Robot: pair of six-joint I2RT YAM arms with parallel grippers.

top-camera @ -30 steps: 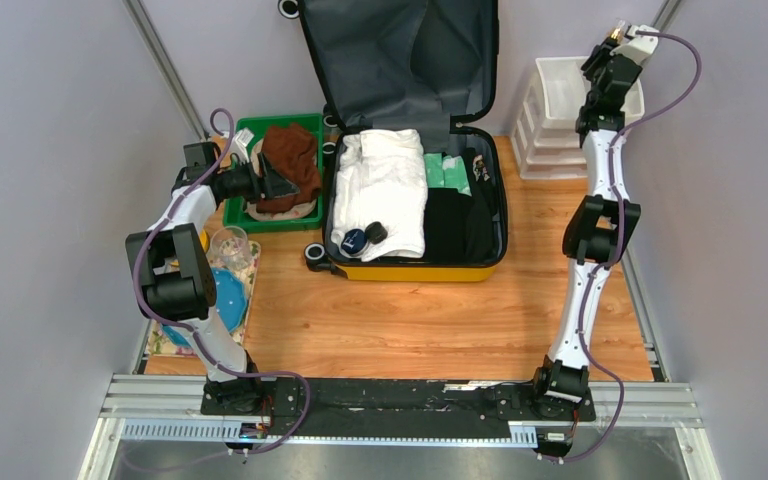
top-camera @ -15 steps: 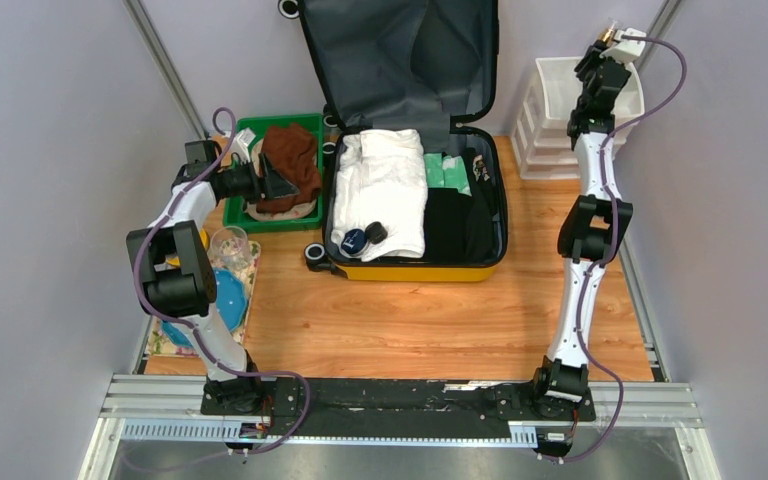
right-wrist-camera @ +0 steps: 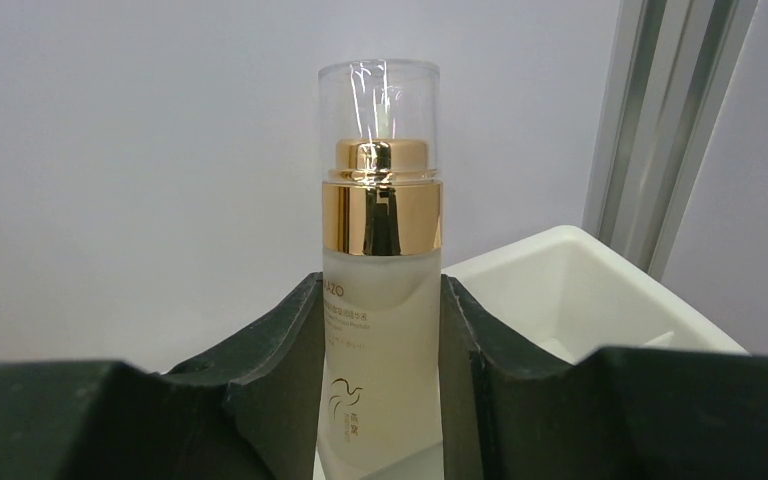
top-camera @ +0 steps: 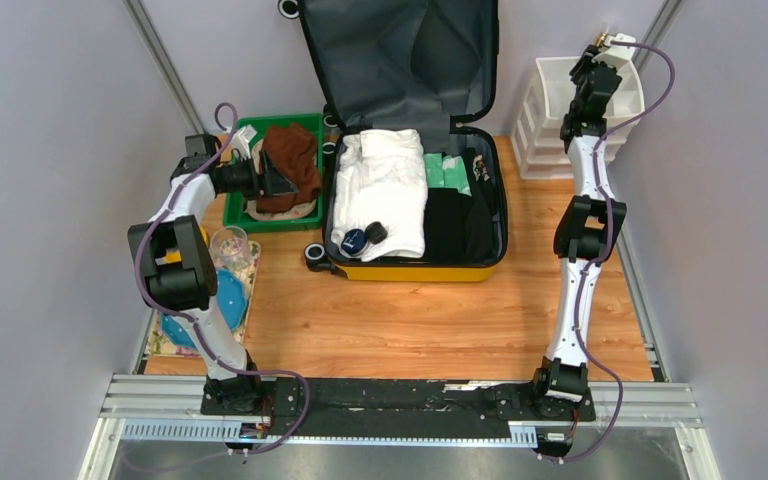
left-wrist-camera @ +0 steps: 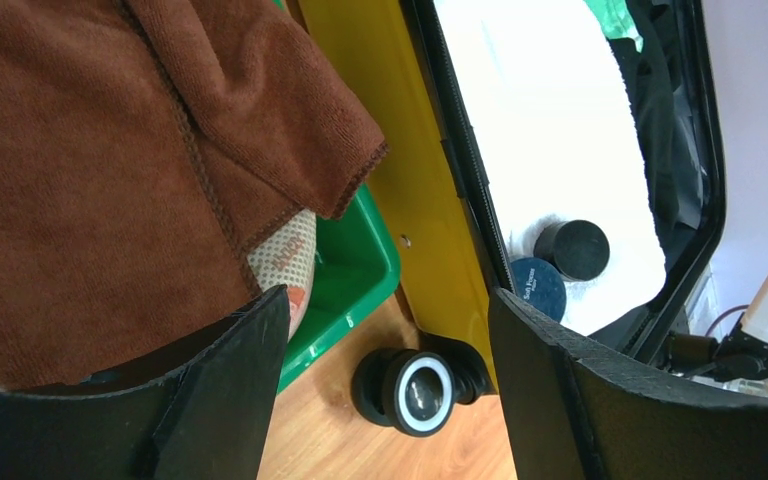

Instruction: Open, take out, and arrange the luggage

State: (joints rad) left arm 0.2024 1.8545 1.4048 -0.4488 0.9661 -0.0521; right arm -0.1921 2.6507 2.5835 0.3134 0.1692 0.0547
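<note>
Right pincer clenched on one frosted bottle, left pincer released; one open luggage, two round containers

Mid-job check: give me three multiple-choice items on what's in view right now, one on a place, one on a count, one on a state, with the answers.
1. Where does the brown towel lie?
A. in the green tray left of the luggage
B. inside the luggage
C. hanging from the luggage's lid

2. How many round dark containers lie on the white garment in the luggage?
A. one
B. two
C. four

3. What state is the right gripper in?
A. open and empty
B. shut on a frosted bottle with a gold collar
C. shut on a sock

Answers:
1 A: the towel sits in the tray, beside the yellow shell.
2 B: two round lids lie side by side near the front edge.
3 B: the wrist view shows both fingers pressed against the bottle.
</note>
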